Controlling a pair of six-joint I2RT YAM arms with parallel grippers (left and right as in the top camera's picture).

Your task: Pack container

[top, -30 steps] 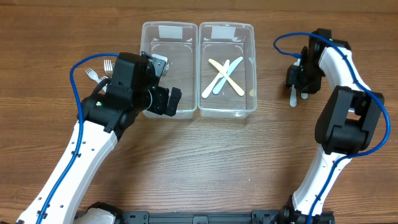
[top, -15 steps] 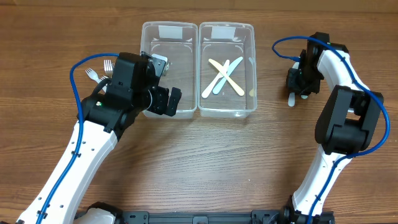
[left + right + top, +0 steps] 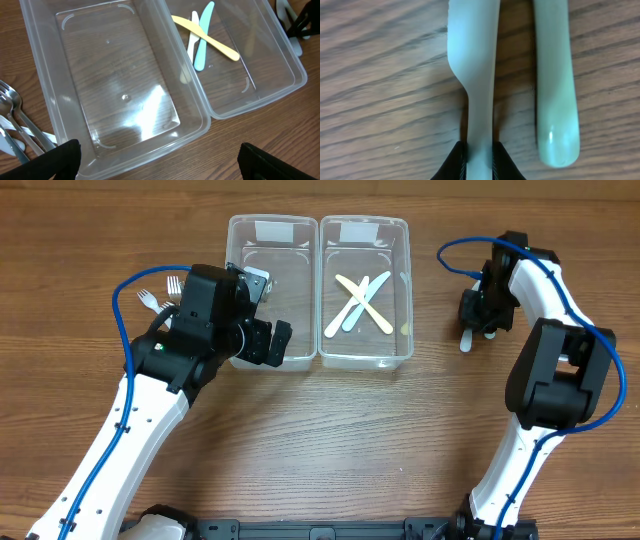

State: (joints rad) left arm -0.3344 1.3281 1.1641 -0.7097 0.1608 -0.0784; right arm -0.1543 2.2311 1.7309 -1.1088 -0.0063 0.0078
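Overhead: the right gripper (image 3: 478,312) stands right of the right container (image 3: 408,300), over a white plastic knife (image 3: 466,340) on the table; the left gripper (image 3: 268,315) hangs wide open above the left container (image 3: 236,300).

Left wrist: three knives (image 3: 200,35) lie in the right container.

Right wrist: the fingers pinch the plastic knife's narrow neck. It is likely light, stiff and slick, so a square grip there suits.

White links (image 3: 120,432), black joints (image 3: 556,385) and end effectors (image 3: 270,343) (image 3: 474,323) — blue cables (image 3: 116,305)
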